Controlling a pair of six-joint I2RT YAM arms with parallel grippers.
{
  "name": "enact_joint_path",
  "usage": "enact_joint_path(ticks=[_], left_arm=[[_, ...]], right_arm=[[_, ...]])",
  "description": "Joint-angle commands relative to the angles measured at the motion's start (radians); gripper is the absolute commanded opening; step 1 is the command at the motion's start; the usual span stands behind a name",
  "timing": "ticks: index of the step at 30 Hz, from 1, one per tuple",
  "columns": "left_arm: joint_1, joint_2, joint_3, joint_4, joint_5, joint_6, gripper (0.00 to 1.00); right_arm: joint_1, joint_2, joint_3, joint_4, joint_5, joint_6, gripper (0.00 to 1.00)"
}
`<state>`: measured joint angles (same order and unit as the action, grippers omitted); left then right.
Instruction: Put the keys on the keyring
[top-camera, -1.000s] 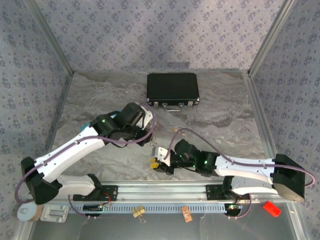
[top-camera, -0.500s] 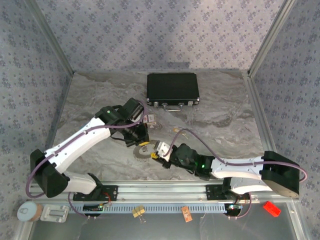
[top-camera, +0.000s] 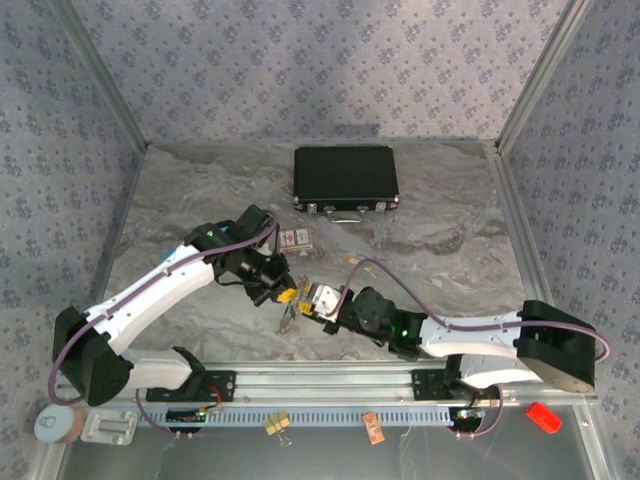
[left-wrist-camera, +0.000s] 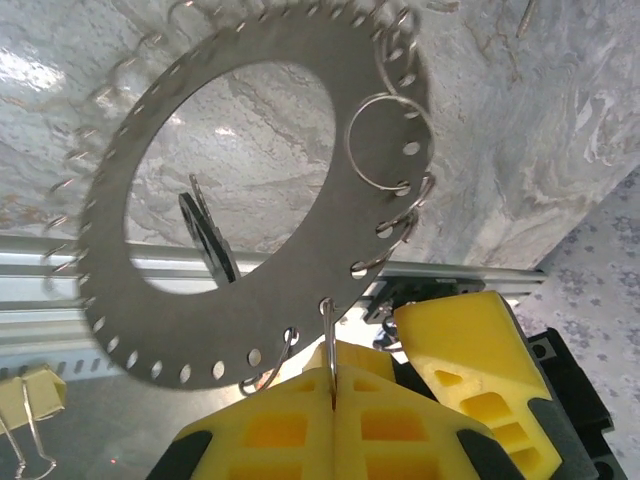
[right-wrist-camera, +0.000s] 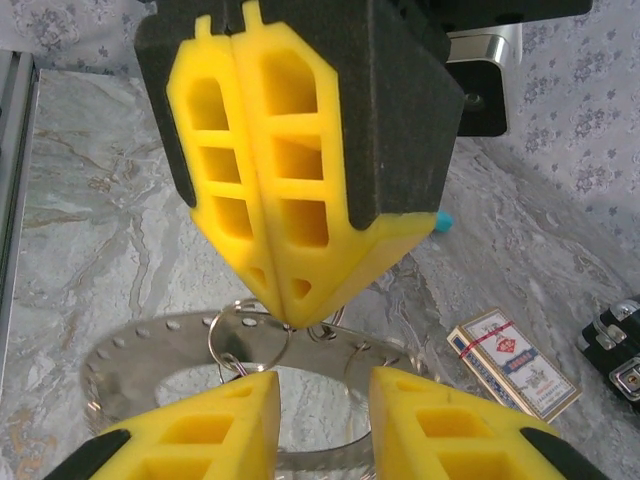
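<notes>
**First speaker:** Where do the two arms meet?

**Second speaker:** Seen from above, they meet low on the grey marbled bench (top-camera: 180, 200), at about 6 o'clock from its middle. The left gripper (top-camera: 283, 296) reaches in from 9 o'clock and the right gripper (top-camera: 316, 300) from 3 o'clock. Their yellow tips are just beside each other.

**First speaker:** What are the left fingers doing?

**Second speaker:** They are pressed tightly together, pinching the keyring (left-wrist-camera: 331, 335). It is a thin wire loop hooked through a hole at the rim of a flat metal disc (left-wrist-camera: 200, 335). The disc has a wide opening in its middle and small holes all round its edge. More wire loops (left-wrist-camera: 390, 140) hang through some of those holes.

**First speaker:** And the right fingers?

**Second speaker:** They are spread apart and hold nothing. In the right wrist view they sit at 7 and 5 o'clock below the left tips, with the disc crossing behind the gap. Whether they touch the disc cannot be told.

**First speaker:** Anything else on the bench?

**Second speaker:** A red-and-white card box (top-camera: 293, 238) lies at 12 o'clock from the grippers. Beyond it, at the far edge, a black case (top-camera: 346, 178) lies flat.
</notes>
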<state>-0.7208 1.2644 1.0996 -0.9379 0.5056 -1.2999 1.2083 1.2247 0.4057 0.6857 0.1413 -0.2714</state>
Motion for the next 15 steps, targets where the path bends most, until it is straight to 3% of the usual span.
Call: enact_joint_path(ticks=[1, 15], left_arm=[[0.011, -0.038, -0.024, 0.043, 0.049, -0.101, 0.0], [0.014, -0.059, -0.062, 0.087, 0.078, -0.171, 0.0]], right_arm=[[-0.003, 0.016, 0.016, 0.041, -0.023, -0.034, 0.3], [-0.003, 0.095, 0.064, 0.082, -0.035, -0.061, 0.26]])
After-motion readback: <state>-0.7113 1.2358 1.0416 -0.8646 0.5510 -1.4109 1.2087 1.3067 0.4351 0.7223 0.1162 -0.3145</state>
